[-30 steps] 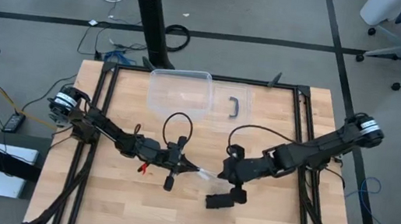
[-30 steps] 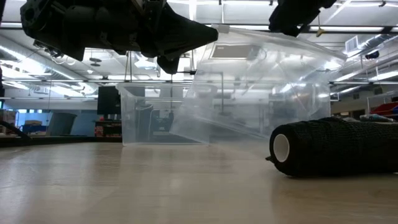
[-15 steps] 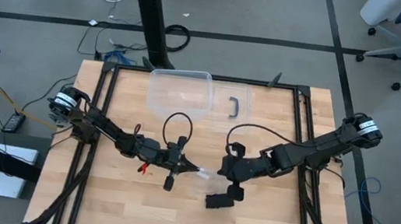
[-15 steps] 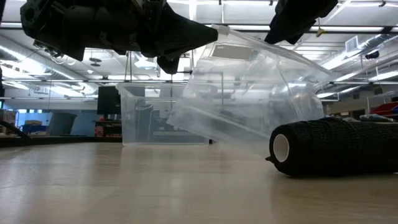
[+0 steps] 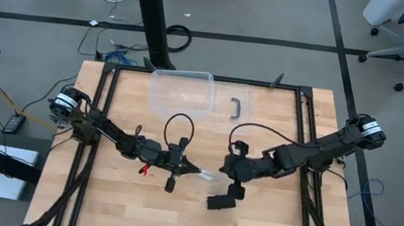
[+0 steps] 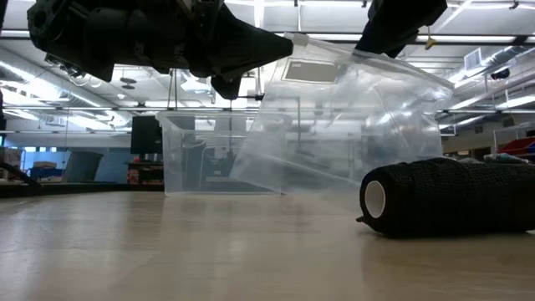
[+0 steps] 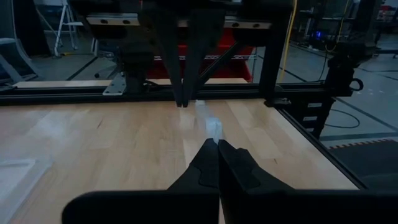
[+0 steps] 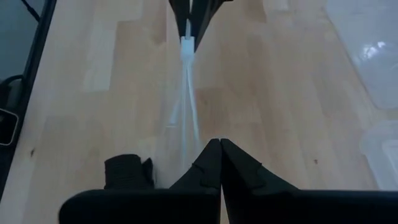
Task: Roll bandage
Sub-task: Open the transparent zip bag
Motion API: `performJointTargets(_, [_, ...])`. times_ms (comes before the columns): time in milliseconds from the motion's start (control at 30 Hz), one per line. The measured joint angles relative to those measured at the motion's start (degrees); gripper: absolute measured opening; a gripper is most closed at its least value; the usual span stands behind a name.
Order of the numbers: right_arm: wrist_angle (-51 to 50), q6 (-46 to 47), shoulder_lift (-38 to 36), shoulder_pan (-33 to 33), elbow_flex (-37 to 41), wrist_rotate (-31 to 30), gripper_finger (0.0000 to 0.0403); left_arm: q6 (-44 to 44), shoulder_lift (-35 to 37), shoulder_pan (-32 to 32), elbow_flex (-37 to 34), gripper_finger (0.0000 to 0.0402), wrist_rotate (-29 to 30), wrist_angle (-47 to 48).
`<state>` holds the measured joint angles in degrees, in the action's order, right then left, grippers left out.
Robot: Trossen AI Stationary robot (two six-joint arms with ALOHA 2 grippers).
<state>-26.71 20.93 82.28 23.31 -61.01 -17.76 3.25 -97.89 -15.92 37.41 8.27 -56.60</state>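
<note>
A clear plastic bag hangs between my two grippers above the middle of the table; whether its lower end touches the table does not show. My left gripper is shut on the bag's upper edge from the left. My right gripper is shut on nothing, beside the same edge. The bandage is a black roll that lies on its side on the wood, just nearer than the right gripper. It also shows in the low view and the right wrist view. No gripper touches it. My left gripper pinches the bag's upper edge between its two fingers. The fingers lie level and point toward the table's right. The bag hangs below them. How many layers are in the pinch, I cannot tell. My right gripper is shut and empty beside the same upper edge farther along. Its fingers slant down from the table's right. The edge runs as a narrow straight band from the left gripper past these fingers.
A clear plastic box stands at the far middle of the table, and a black handle lies to its right. Dark frame rails run along the table's sides. Bare wood lies near the front edge.
My right gripper has tipped a little and shifted slightly toward the far edge. The bag swung under the grippers, its lower part tilting toward the left and then dropping back. The roll stays on the table.
</note>
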Motion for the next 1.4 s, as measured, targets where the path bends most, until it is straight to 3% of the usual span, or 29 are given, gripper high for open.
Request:
performJointTargets(500, [0.40,2.13,1.16,0.33,0.02,5.31,0.0000,0.20,0.00,0.00,-0.02,0.0000,0.02,0.00])
performJointTargets(633, [0.15,3.01,-0.18,1.53,0.04,0.79,0.0000,0.20,0.00,0.00,-0.02,0.0000,0.04,0.17])
performJointTargets(767, [1.22,2.98,-1.51,2.02,-0.02,-0.04,0.0000,0.20,0.00,0.00,-0.02,0.0000,0.04,0.26])
performJointTargets(1400, [1.50,2.77,1.94,0.99,0.04,5.29,0.0000,0.19,0.00,0.00,-0.02,0.0000,0.05,0.03])
